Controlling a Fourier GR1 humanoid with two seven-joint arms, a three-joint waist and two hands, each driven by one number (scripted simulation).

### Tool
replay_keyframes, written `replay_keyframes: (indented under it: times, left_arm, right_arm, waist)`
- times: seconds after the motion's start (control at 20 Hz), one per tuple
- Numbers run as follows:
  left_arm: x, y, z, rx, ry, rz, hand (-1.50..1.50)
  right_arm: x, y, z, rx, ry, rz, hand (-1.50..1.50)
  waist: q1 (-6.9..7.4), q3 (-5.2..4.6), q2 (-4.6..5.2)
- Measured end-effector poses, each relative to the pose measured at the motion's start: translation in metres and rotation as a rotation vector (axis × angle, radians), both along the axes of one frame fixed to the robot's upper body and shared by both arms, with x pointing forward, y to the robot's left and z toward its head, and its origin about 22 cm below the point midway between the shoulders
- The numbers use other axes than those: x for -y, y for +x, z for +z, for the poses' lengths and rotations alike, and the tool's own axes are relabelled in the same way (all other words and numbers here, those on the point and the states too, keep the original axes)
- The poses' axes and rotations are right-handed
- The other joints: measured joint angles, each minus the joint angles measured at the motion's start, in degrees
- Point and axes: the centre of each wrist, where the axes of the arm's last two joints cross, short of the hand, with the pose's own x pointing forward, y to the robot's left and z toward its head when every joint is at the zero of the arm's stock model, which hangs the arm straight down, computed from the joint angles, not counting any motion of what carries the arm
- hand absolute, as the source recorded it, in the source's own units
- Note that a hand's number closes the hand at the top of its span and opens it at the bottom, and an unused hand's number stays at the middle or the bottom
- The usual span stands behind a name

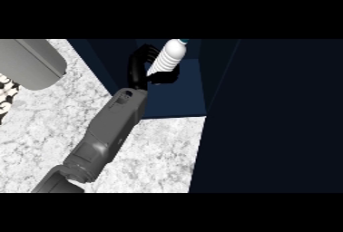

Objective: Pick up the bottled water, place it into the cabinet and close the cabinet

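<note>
Now, from the head view, one grey forearm rises from about seven o'clock toward twelve, ending in a black hand (144, 68) whose fingers curl round the bottled water (167, 56). Which arm it is cannot be read for certain; coming in from the lower left, it is judged to be the left hand, and no other hand shows. The bottle is white with a teal cap, tilted so the cap points toward one o'clock, and it hangs inside the dark opening of the cabinet (178, 97), above its blue floor. Whether the bottle's base touches that floor cannot be told. The cabinet door (268, 118) fills the view from two to five o'clock as a broad dark panel, standing open. The marble counter (154, 154) spreads below, and a grey rounded object (33, 61) sits at ten o'clock.

As for risk: the bottle is leaning, so letting go from this pose could tip it over or roll it out. The forearm also lies across the opening, so the door cannot swing shut until the arm is out.
</note>
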Motion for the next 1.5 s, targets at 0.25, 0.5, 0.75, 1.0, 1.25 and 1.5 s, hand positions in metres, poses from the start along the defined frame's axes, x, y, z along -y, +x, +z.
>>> replay_keyframes:
  times: [0.25,0.5,0.75,1.0,1.25,1.5]
  left_arm:
    - [-0.005,-0.001,-0.011,-0.012,0.029,0.041,1.5]
    - [-0.009,0.001,-0.011,-0.017,0.097,0.055,-1.5]
    - [-0.01,-0.002,-0.019,-0.044,0.194,0.073,-1.5]
    - [-0.009,-0.003,-0.021,-0.046,0.235,0.111,-1.5]
    - [-0.009,-0.003,-0.022,-0.037,0.235,0.119,-1.5]
    - [-0.008,-0.001,-0.017,0.0,0.187,0.061,-1.5]
  right_arm:
    - [-0.001,0.0,0.0,0.007,-0.002,0.018,-1.5]
    - [-0.001,-0.001,-0.001,0.007,0.002,0.02,-1.5]
    - [0.0,-0.002,-0.001,0.011,-0.005,0.029,-1.5]
    - [0.0,0.0,0.0,0.021,-0.005,0.037,-1.5]
    - [0.0,0.001,-0.001,0.016,-0.005,0.039,-1.5]
    - [-0.001,-0.001,-0.001,0.009,-0.003,0.042,-1.5]
  waist:
    - [-0.69,-0.01,0.24]
    - [-1.14,0.0,0.29]
    - [-1.56,0.0,0.41]
    - [-1.78,-0.03,0.65]
    - [-1.89,-0.03,0.66]
    - [-1.5,-0.07,0.55]
